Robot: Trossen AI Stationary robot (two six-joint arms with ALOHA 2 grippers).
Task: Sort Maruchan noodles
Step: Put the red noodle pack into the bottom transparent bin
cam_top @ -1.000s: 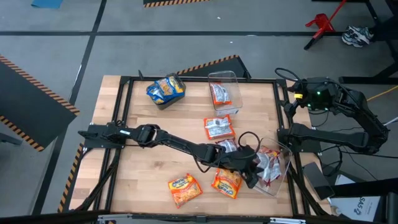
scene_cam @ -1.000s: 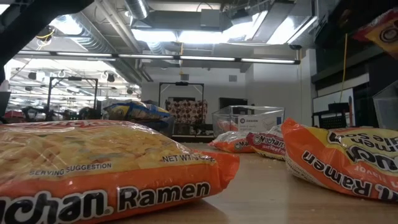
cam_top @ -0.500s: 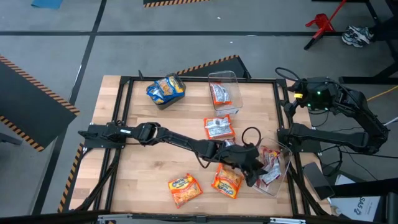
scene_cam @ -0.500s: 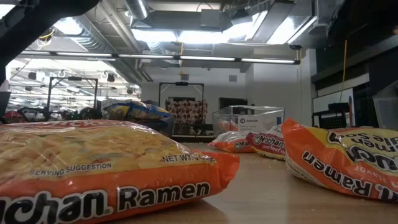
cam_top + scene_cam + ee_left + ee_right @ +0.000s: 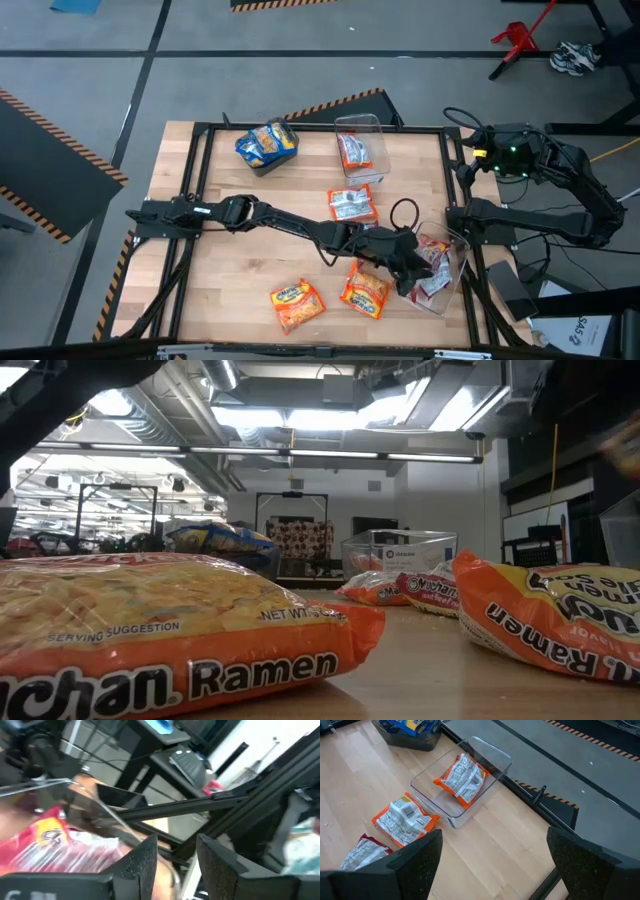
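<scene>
1. The table [image 5: 230, 270] carries three bins: one at the far middle [image 5: 362, 128] holding an orange packet [image 5: 353, 152], one at far left [image 5: 262, 160] filled with blue-and-yellow packets [image 5: 267, 141], and one at the near right edge [image 5: 452, 262] holding red packets [image 5: 432, 268].
2. The left arm stretches across the table, and the left gripper [image 5: 408, 272] sits beside the near-right bin's open side. Its fingers [image 5: 141, 862] are parted with nothing between them.
3. The right gripper [image 5: 490, 857] waits high at the far right corner, fingers spread wide and empty.
4. Loose packets remain: two orange ones near the front edge [image 5: 296, 303] [image 5: 364, 293], an orange one mid-table [image 5: 352, 205], and a red one just beside it [image 5: 366, 233].
5. Risk: this bin stands at the table's edge and appears tilted, so in my judgement a careless withdrawal could nudge it further or drag a red packet back out.
</scene>
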